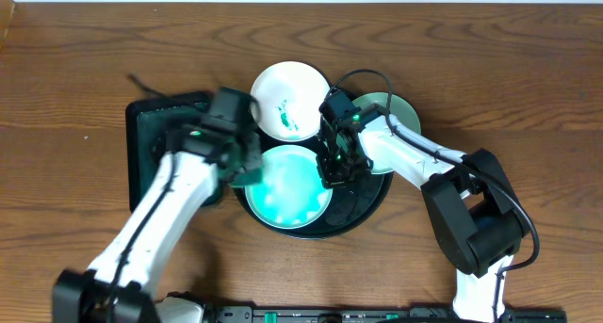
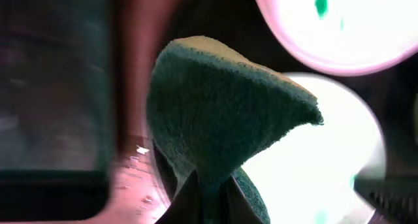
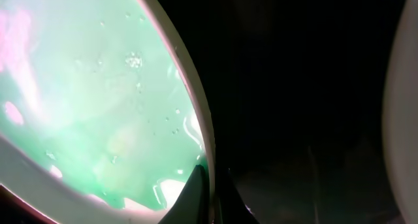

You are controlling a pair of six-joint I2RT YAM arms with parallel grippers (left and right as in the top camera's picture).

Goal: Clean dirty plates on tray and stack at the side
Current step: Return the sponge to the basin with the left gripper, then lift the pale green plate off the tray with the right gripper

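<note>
A pale mint-green plate [image 1: 290, 186] lies on the big round black tray [image 1: 363, 210]. My right gripper [image 1: 332, 170] is shut on this plate's right rim; the right wrist view shows the fingers [image 3: 210, 185] pinching the wet rim of the plate [image 3: 98, 100] over the tray [image 3: 300, 87]. My left gripper [image 1: 240, 158] is shut on a dark green sponge [image 2: 222, 113] at the plate's left edge [image 2: 313, 165]. A white plate [image 1: 290, 99] with teal smears sits on the back part of the tray. A second mint plate [image 1: 394, 114] lies at the back right, partly hidden by the right arm.
A smaller rectangular black tray [image 1: 155, 130] sits left of the round tray, under the left arm; it also shows in the left wrist view [image 2: 52, 87]. The white plate [image 2: 333, 28] overlaps the round tray's far rim. Brown wooden table [image 1: 75, 69] surrounds everything.
</note>
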